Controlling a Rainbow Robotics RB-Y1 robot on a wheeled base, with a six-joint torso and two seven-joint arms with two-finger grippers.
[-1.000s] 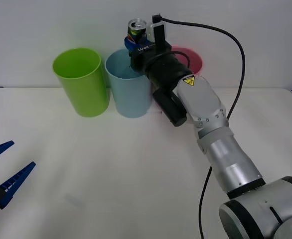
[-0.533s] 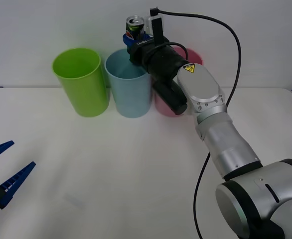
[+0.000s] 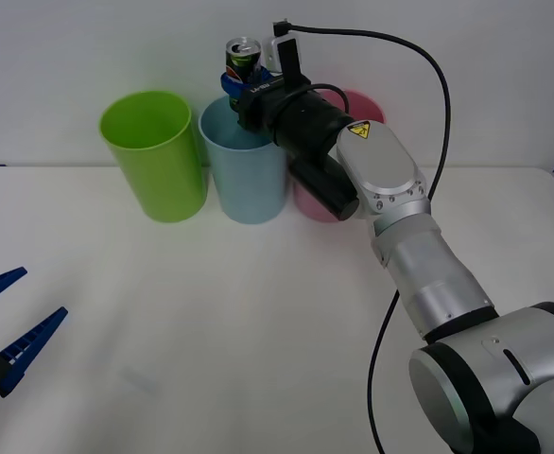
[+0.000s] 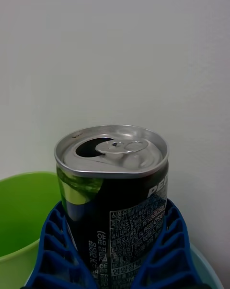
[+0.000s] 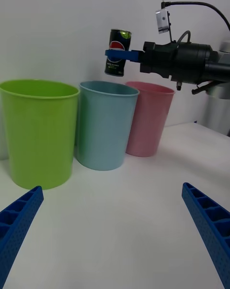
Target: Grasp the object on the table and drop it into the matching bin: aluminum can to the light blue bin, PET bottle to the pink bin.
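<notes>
My right gripper (image 3: pixel 237 83) clamps the can (image 3: pixel 241 59), top centre; arm hides most of pink bin (image 3: pixel 364 109). Left gripper (image 3: pixel 3 326) open, lower left. White table (image 3: pixel 211 312), pale wall.

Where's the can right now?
Front view: the can is held upright in the right gripper, in the air above the light blue bin, between the green and pink bins.

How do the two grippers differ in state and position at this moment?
The right gripper is shut on the aluminum can, held upright in the air above the light blue bin; the left gripper is open and holds nothing. The right reaches far forward to the bins; the left is held well above the table's near left edge. Both have blue ribbed fingers.
</notes>
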